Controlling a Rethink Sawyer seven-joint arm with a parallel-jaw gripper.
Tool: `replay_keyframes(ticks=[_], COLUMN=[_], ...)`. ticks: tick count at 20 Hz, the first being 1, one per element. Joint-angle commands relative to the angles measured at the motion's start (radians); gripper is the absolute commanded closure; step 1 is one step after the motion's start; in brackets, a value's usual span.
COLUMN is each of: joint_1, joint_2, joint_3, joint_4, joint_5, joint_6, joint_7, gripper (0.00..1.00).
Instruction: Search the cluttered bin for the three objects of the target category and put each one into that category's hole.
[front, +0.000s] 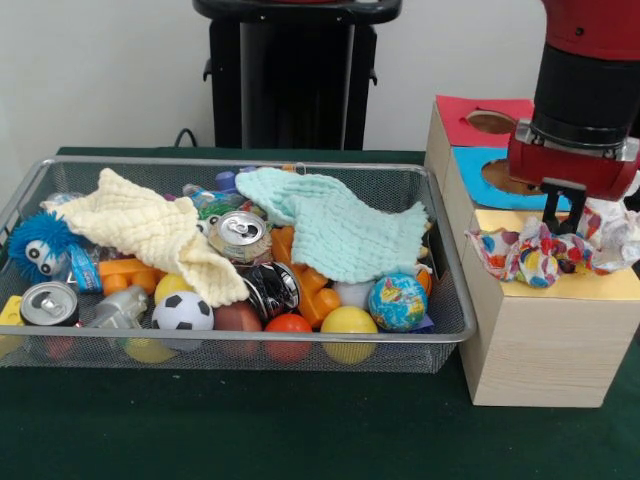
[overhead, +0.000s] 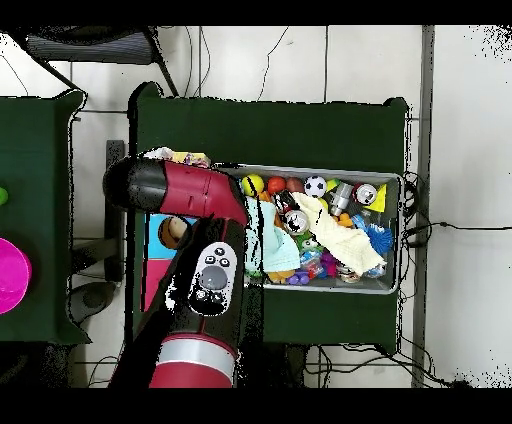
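Note:
My gripper (front: 563, 222) hangs over the yellow top (front: 560, 287) of the wooden box (front: 540, 345), right of the wire bin (front: 250, 162). A crumpled wad of polka-dot paper (front: 530, 255) lies on that yellow top, right under and around the gripper's tip. Whether the wad is held I cannot tell. The box also has a blue panel (front: 468, 165) and a red panel (front: 458, 115), each with a hole. In the overhead view the arm (overhead: 180, 190) covers part of the box, and the wad (overhead: 180, 156) and parts of the blue and red panels peek out beside it.
The bin holds a pale yellow cloth (front: 150, 230), a mint cloth (front: 330, 225), drink cans (front: 240, 235), a soccer ball (front: 183, 312), a globe ball (front: 397, 302), a yellow ball (front: 348, 322), a blue fuzzy toy (front: 38, 243) and orange blocks. A pink object (overhead: 12, 275) sits on a side table.

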Motion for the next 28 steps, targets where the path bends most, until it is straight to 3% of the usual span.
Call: replay_keyframes(ticks=[1,11,28], joint_1=[0.014,0.002,0.134], joint_2=[-0.059,-0.020,-0.199], joint_3=[-0.008,0.023,-0.127], joint_4=[0.105,0.096,0.206], joint_5=[-0.048,-0.027,-0.023], joint_6=[0.121,0.076,0.259], joint_7=[0.153,0.159,0.261], gripper=[1.00,1.00,1.00])
